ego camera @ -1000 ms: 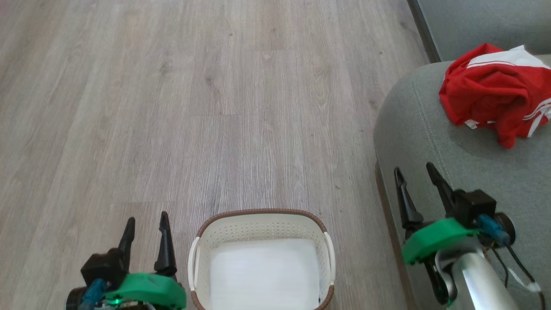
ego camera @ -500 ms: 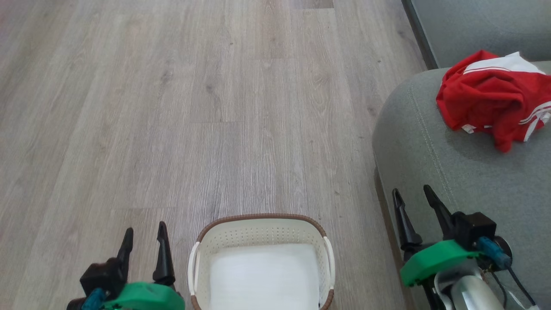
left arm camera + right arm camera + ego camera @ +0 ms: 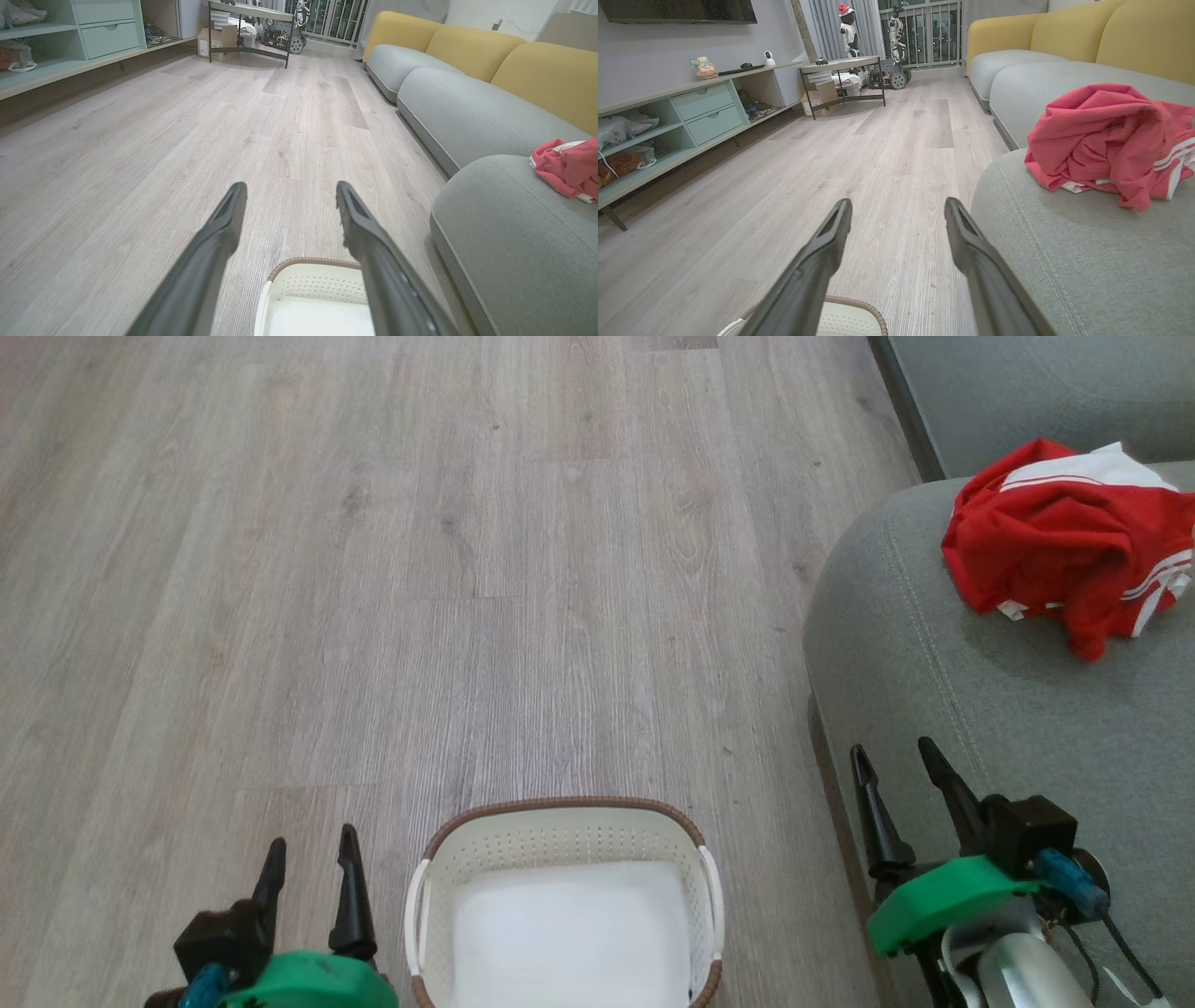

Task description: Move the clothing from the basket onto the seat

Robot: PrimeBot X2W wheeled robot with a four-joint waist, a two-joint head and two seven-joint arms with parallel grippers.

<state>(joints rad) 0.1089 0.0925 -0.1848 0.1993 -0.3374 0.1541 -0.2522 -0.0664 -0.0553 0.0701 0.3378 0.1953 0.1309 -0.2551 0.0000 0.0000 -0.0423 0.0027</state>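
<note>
The red clothing with white panels and stripe trim lies crumpled on the grey-green seat at the right, also seen as clothing on the seat and clothing. The cream basket with a brown rim stands on the floor at the bottom centre, holding just a white liner sheet. My left gripper is open left of the basket, with nothing between its fingers. My right gripper is open over the seat's front edge, well short of the clothing.
Pale wood floor stretches ahead. Another grey sofa section lies beyond the seat, with yellow back cushions. A low shelf unit runs along the left wall, and a small table with boxes stands far off.
The head view has shifted slightly, so the basket and seat sit a little lower than a second ago. Both grippers have dropped lower in the view, and both stay open.
</note>
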